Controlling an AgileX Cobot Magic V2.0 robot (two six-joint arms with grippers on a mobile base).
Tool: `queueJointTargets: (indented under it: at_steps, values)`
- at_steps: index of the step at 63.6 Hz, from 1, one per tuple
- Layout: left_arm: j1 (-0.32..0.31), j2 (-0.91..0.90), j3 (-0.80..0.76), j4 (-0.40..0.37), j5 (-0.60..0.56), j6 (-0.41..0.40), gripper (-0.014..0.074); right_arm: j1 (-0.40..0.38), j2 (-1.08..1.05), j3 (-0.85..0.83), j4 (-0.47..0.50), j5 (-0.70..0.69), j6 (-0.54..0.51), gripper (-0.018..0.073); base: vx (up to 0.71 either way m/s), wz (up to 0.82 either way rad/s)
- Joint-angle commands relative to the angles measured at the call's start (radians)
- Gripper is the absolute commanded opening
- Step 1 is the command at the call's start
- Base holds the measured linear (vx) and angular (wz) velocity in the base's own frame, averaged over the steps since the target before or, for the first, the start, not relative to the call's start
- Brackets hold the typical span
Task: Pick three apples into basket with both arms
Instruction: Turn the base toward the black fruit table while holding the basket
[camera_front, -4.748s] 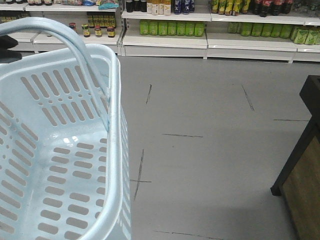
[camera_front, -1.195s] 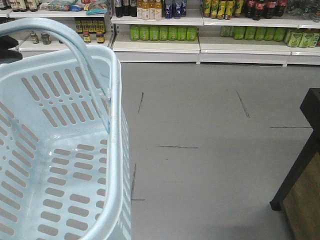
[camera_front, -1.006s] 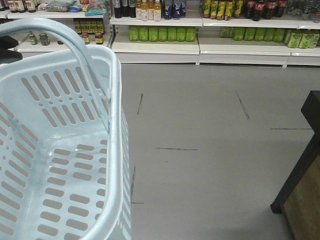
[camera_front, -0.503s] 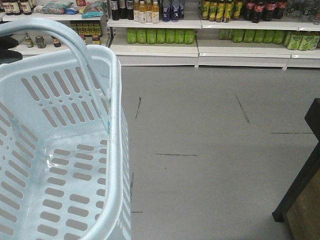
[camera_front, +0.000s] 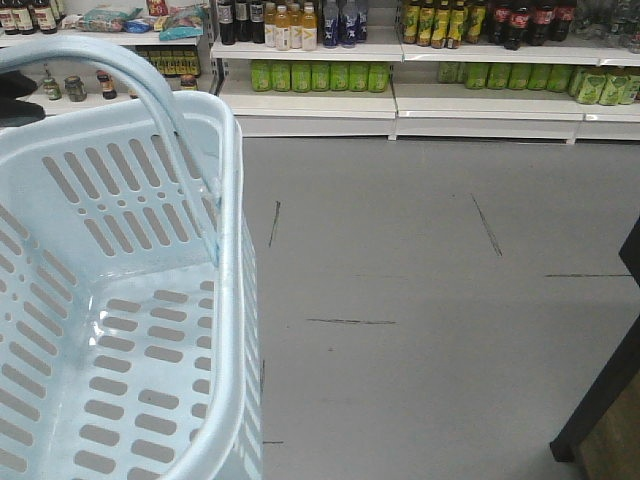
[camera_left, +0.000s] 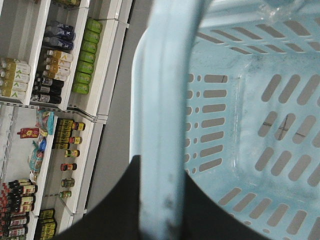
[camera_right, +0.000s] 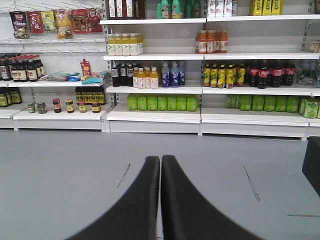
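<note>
The pale blue basket (camera_front: 232, 250) hangs at the left of the front view, its floor bare. Its hoop handle (camera_front: 150, 90) arches over it. In the left wrist view my left gripper (camera_left: 161, 167) is shut on that handle (camera_left: 160, 100), one black finger on each side, with the basket's slotted wall (camera_left: 240, 100) below. A bit of the black left arm (camera_front: 15, 95) shows at the front view's left edge. My right gripper (camera_right: 160, 161) is shut on nothing, held above the grey floor and facing the shelves. No apples are in view.
Store shelves (camera_front: 310, 100) with bottles and jars line the far wall. Grey floor (camera_front: 420, 300) with thin black marks stretches in front of them. A dark wooden stand (camera_front: 612, 410) pokes in at the lower right edge.
The floor marks have slid down the front view and the dark stand has drifted toward the lower right edge. The basket and left gripper keep the same place in the frame.
</note>
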Motion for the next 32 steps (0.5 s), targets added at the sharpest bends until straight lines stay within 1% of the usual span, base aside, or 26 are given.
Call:
queueJointTargets:
  at_steps: [1,32]
  values:
    - [-0.005,-0.019,-0.028,0.027,-0.043,-0.006,-0.0006,-0.005,0.010,0.010,-0.003,-0.077,-0.007,-0.0008,0.11,0.00]
    - [-0.005,-0.019,-0.028,0.027,-0.043,-0.006,-0.0006,-0.005,0.010,0.010,-0.003,-0.077,-0.007,-0.0008,0.13,0.01]
